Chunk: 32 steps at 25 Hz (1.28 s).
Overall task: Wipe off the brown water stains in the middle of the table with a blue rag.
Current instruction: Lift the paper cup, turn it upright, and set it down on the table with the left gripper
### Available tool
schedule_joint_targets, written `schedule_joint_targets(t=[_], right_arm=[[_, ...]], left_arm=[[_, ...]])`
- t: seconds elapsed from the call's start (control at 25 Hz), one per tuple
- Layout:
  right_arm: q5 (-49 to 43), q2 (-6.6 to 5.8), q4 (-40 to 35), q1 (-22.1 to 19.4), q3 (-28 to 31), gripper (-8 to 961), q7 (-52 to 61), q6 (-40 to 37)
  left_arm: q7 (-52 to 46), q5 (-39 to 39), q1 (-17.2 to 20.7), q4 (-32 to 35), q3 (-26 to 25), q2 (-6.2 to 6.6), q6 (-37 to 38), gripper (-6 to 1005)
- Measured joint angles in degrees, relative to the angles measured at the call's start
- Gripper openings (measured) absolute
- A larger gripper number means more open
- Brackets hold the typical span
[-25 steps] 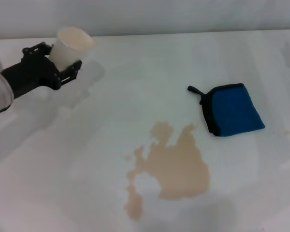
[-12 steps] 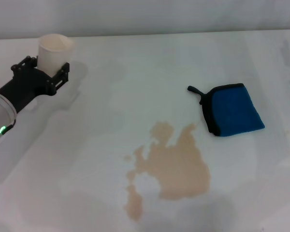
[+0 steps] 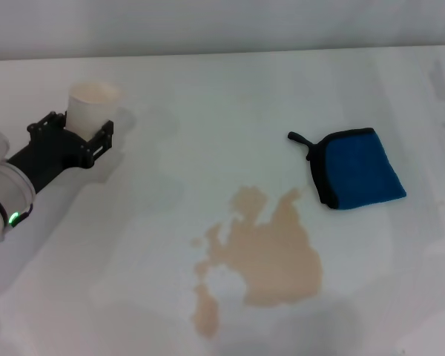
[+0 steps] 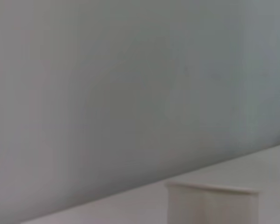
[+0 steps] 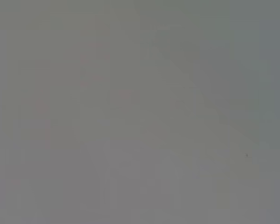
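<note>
A white, glossy desk [image 3: 230,96] fills the head view; in its middle lies the brown water stains [image 3: 271,256], a thin tan puddle with lobed edges and a few small separate droplets toward the robot's left; the blue rag [image 3: 360,169], a small folded bright blue cloth with black edging and a short black loop at one corner, lies flat just beyond the puddle on the robot's right, apart from it and untouched.

At the far left, the left hand [image 3: 81,133], a black frame on a pale arm, is closed around an off-white paper cup [image 3: 91,106], held upright; the left wrist view shows only the cup's rim [image 4: 212,189] against a grey wall; the right hand is out of sight, and its wrist view is blank grey.

Wiping has not begun; judging from this, the cup should be set down upright, well clear of the puddle, and released gently so it does not tip; the rag then wants a firm pinch on its folded body, not the loop; being narrower than the stain, it will likely need several overlapping passes.
</note>
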Motion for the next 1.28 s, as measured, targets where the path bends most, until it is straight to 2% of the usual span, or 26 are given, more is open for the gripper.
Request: schedule_joint_targets(t=[0.36, 0.88, 1.28], right_arm=[[0.1, 0.0, -0.1, 0.0, 0.2, 779, 0.0, 0.0], [0.0, -0.1, -0.2, -0.3, 0.0, 779, 0.0, 0.0], [0.0, -0.18, -0.1, -0.4, -0.1, 779, 0.0, 0.0]], left_arm=[[0.0, -0.6, 0.2, -2.0, -0.4, -0.16, 2.9, 670], [-0.1, -1.8, 0.4, -3.7, -0.4, -0.22, 2.9, 676], [-5.5, -2.7, 0.4, -6.1, -0.5, -0.21, 2.5, 851]])
